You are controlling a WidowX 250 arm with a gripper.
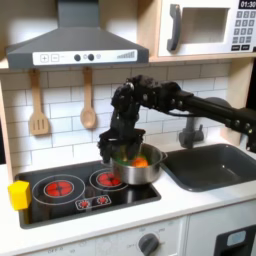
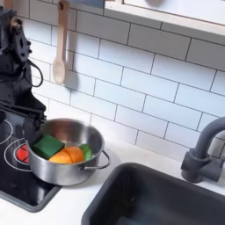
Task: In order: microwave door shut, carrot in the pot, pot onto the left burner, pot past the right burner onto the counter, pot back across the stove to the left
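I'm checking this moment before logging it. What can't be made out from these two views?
- Gripper: the arm hides the jaws in the first exterior view; the second exterior view's left edge cuts them off.
- Carrot: its green top blends with other green pieces in the pot.
- Stove: front control marks too small to read.

A matte black jointed robot arm (image 1: 190, 100) built from blocky motor housings linked by flat brackets. Thin black cables loop along its wrist section (image 2: 19, 66) in the second exterior view. Its black claw (image 1: 118, 150) ends the arm; small details are too blurred to read.
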